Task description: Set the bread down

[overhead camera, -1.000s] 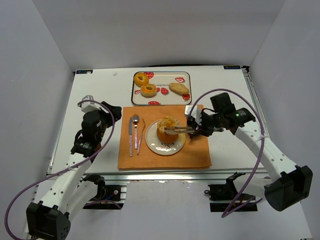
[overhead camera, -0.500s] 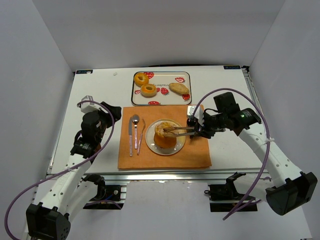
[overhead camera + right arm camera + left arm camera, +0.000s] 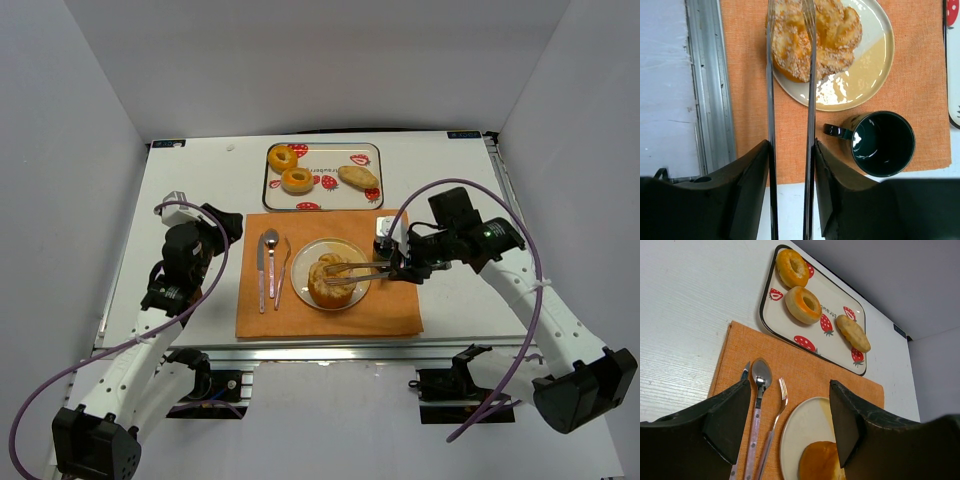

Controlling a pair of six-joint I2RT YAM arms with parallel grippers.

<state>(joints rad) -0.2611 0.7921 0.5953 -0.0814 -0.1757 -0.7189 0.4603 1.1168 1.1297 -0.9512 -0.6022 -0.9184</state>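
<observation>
The bread [image 3: 330, 281] sits on the round plate [image 3: 312, 252], which lies in the middle of the orange placemat [image 3: 380, 310]. My right arm comes in from the right with the elbow up and the forearm angled left, wrist low beside the plate. The right gripper [image 3: 391, 267] is clamped on a pair of thin metal tongs [image 3: 355, 268], squeezing them down to a narrow gap. Through the right wrist camera I see one tong blade running along the edge of the bread [image 3: 815, 37] and the other lying across its seeded top. A dark green mug [image 3: 882, 143] stands on the mat just beside the plate [image 3: 870, 55].

My left arm is folded back at the left of the mat, and the left gripper [image 3: 226, 222] points toward the far side. The left wrist camera shows its jaws spread wide with nothing between them.

A knife, spoon and fork lie side by side left of the plate. The strawberry-print tray [image 3: 790, 332] beyond the mat carries small lettering that looks like "straw…", though it is too small for me to read surely.
</observation>
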